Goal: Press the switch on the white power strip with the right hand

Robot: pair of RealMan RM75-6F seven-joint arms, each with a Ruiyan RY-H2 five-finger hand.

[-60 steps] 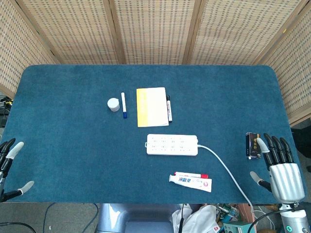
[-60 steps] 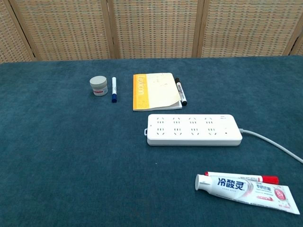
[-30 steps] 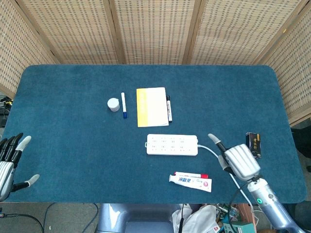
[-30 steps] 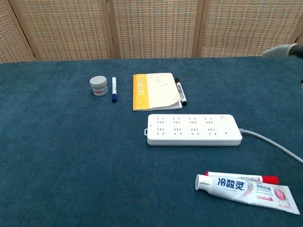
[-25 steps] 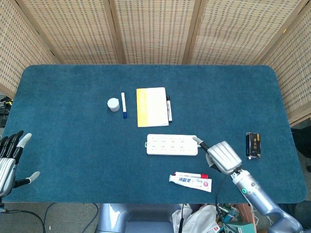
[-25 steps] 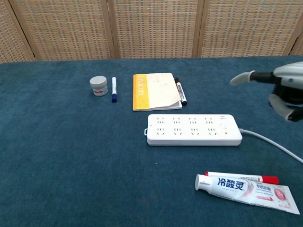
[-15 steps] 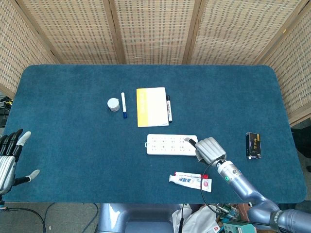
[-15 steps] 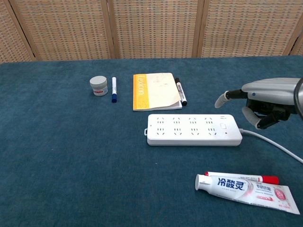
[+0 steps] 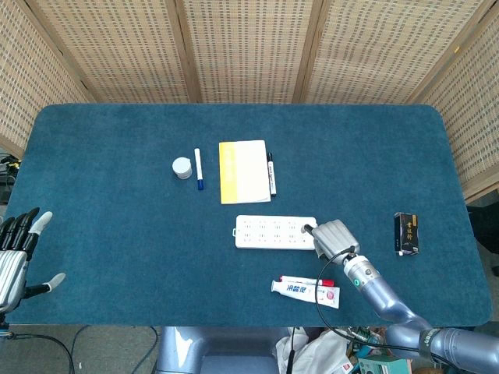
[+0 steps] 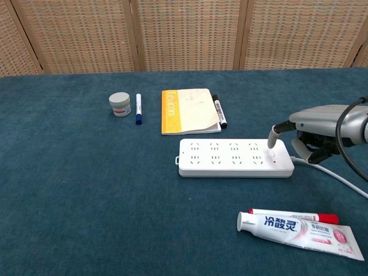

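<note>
The white power strip lies flat near the table's middle, with its switch at the right end. My right hand hovers over that end, one finger stretched out and down, its tip just above the switch. The other fingers are curled under the palm and hold nothing. My left hand hangs at the table's lower left corner, fingers spread and empty; only the head view shows it.
The strip's white cable runs right under my right hand. A toothpaste tube lies in front of the strip. Behind it are an orange-edged notebook, a black marker, a blue marker and a small jar. A black box sits far right.
My right hand swept in from the table's right edge to the strip's right end and lowered one finger toward the switch. The left hand shifted only slightly.
</note>
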